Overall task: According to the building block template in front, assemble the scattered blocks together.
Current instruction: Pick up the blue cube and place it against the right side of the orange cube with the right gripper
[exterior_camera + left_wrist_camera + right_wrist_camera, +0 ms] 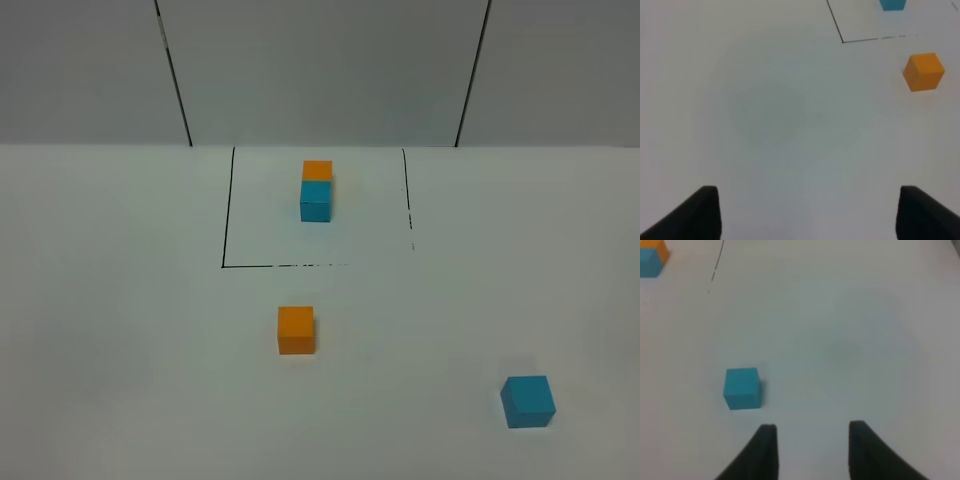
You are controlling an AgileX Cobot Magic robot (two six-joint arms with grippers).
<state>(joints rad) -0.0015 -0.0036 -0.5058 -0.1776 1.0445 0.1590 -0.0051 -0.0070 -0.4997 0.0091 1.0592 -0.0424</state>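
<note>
The building block template stands at the back centre: an orange cube [317, 170] behind a cyan cube [316, 201], inside a thin black outline [223, 220]. The loose orange block [296, 330] sits just in front of the outline. The loose cyan block [528, 400] lies at the front right. Neither arm appears in the high view. My left gripper [809, 191] is open and empty, with the orange block [923, 72] well ahead of it and off to one side. My right gripper [812, 426] shows a narrow empty gap. The cyan block [742, 388] rests on the table ahead and to the left of its fingers.
A white tabletop [120, 350] runs back to a grey panelled wall [320, 70]. The outline's corner [842, 41] and the template's cyan cube [892, 4] show in the left wrist view. The template pair [650, 262] shows at the edge of the right wrist view.
</note>
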